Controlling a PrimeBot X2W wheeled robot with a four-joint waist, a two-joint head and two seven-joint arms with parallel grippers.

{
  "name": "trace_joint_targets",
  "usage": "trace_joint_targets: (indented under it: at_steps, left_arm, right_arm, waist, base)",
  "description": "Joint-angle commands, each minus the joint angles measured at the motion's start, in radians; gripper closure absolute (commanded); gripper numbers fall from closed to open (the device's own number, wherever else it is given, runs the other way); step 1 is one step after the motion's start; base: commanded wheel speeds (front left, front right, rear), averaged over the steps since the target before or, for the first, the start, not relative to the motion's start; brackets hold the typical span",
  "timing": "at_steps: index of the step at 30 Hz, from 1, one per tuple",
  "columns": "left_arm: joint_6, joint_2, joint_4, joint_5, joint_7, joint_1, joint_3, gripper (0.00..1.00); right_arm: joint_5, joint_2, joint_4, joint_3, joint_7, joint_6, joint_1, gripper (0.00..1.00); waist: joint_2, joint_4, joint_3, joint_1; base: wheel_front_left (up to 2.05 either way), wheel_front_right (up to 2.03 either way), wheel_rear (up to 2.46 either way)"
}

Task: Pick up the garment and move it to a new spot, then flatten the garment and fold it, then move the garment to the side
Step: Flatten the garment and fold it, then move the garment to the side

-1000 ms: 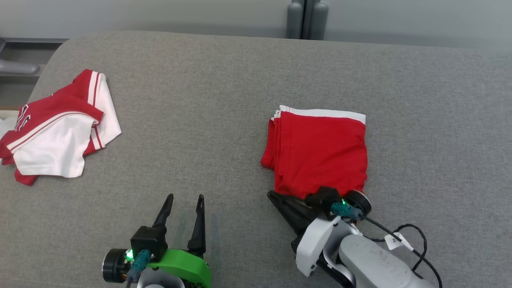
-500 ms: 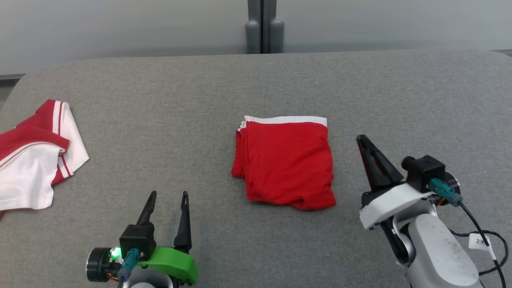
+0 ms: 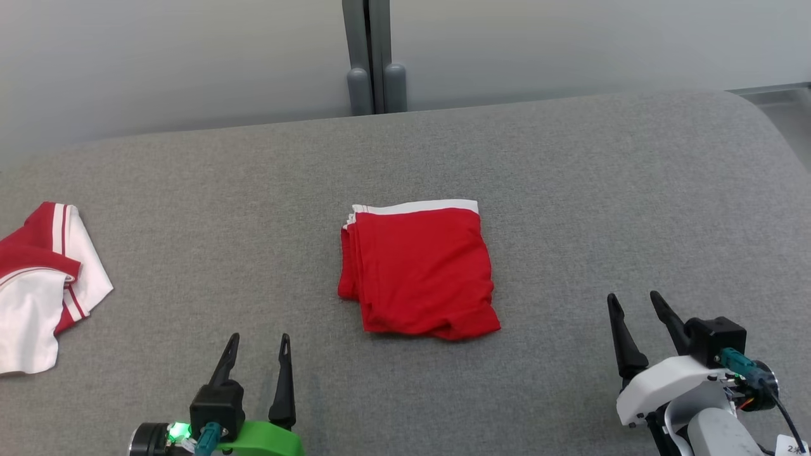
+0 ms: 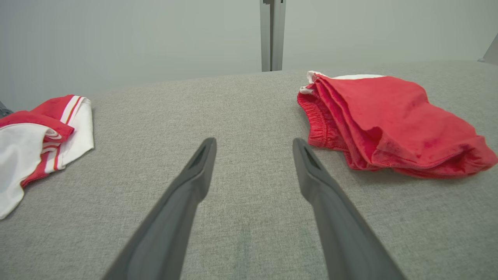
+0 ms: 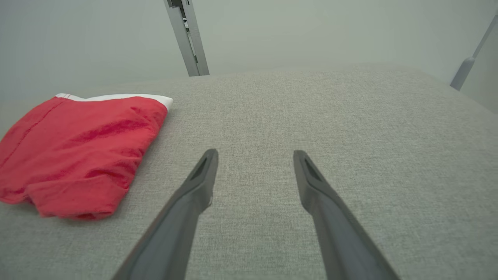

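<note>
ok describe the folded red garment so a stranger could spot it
On the wide grey fabric surface, near its middle, lies the folded red cloth garment, a squarish stack with a white band along its far edge. Unlike the crumpled red-and-white striped garment at the left, it is folded and almost all red.

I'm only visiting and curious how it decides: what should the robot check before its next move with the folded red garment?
1. The red garment lies folded on the grey surface: ok.
2. The left hand is open and empty: ok.
3. The right hand is open, apart from the garment: ok.
4. The red-and-white garment lies apart from the folded one: ok.
5. The folded one is already set to the side: cannot tell.
</note>
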Motion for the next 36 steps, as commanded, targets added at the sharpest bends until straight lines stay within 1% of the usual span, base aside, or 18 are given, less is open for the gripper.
trace_joint_targets:
  at_steps: [1,7,10,14,20,23,26,29,30,31,32,36]
  left_arm:
    - [0.008,0.004,-0.005,0.009,0.000,0.016,0.004,0.00]
    - [0.012,0.004,-0.007,-0.003,0.000,0.024,-0.011,0.00]
    - [0.010,0.004,-0.009,-0.009,0.000,0.010,-0.025,0.00]
    - [0.006,0.004,-0.015,-0.019,0.000,-0.025,-0.047,0.00]
    - [0.010,0.004,-0.023,-0.044,0.000,-0.075,-0.082,0.00]
    - [0.011,0.004,-0.023,-0.048,0.000,-0.097,-0.100,0.00]
    - [0.010,0.004,-0.023,-0.053,0.000,-0.111,-0.110,0.00]
    - [0.011,0.003,-0.023,-0.054,0.000,-0.122,-0.123,0.00]
    - [0.013,0.003,-0.023,-0.056,0.000,-0.125,-0.126,0.00]
    - [0.015,0.003,-0.023,-0.057,0.000,-0.126,-0.127,0.00]
    - [0.016,0.003,-0.024,-0.058,0.000,-0.126,-0.129,0.00]
    - [0.017,0.003,-0.033,-0.056,0.000,-0.126,-0.125,0.00]
  right_arm:
    - [0.008,-0.003,0.005,0.002,-0.001,-0.002,0.012,0.00]
    - [0.018,-0.003,0.038,0.032,-0.001,-0.002,-0.004,0.00]
    - [0.040,-0.002,0.073,0.076,0.000,-0.002,-0.037,0.00]
    - [0.075,-0.003,0.144,0.145,-0.001,-0.002,-0.126,0.00]
    - [0.111,-0.003,0.283,0.245,-0.001,-0.002,-0.314,0.00]
    - [0.134,-0.004,0.376,0.282,0.003,-0.002,-0.396,0.00]
    - [0.124,-0.003,0.466,0.304,0.011,-0.002,-0.458,0.00]
    - [0.123,-0.004,0.562,0.296,0.013,-0.002,-0.493,0.00]
    - [0.132,-0.004,0.587,0.290,0.011,-0.002,-0.501,0.58]
    - [0.137,-0.004,0.607,0.285,0.012,-0.002,-0.502,0.81]
    - [0.143,-0.003,0.625,0.282,0.010,-0.002,-0.500,1.00]
    - [0.156,-0.004,0.635,0.261,0.005,-0.002,-0.489,1.00]
  waist:
    - [0.0000,-0.006,-0.008,0.0000]
    - [0.0000,0.009,-0.006,0.0000]
    - [0.0000,0.026,0.008,0.0000]
    - [0.0000,0.061,0.049,0.0000]
    - [0.0000,0.127,0.121,0.0000]
    - [0.0000,0.158,0.148,0.0000]
    - [0.0000,0.182,0.167,0.0000]
    - [0.0000,0.201,0.180,0.0000]
    - [0.0000,0.204,0.183,0.0000]
    - [0.0000,0.206,0.184,0.0000]
    - [0.0000,0.206,0.186,0.0000]
    - [0.0000,0.180,0.185,0.0000]
  base:
    - [0.00,0.00,0.00]
    - [0.00,0.00,0.00]
    - [0.00,0.00,0.00]
    - [0.00,0.00,0.00]
    - [0.00,0.00,0.00]
    - [0.00,0.00,0.00]
    - [0.00,0.00,0.00]
    - [0.00,0.00,0.00]
    - [0.00,0.00,0.00]
    - [0.00,0.00,0.00]
    - [0.00,0.00,0.00]
    - [0.00,0.00,0.00]
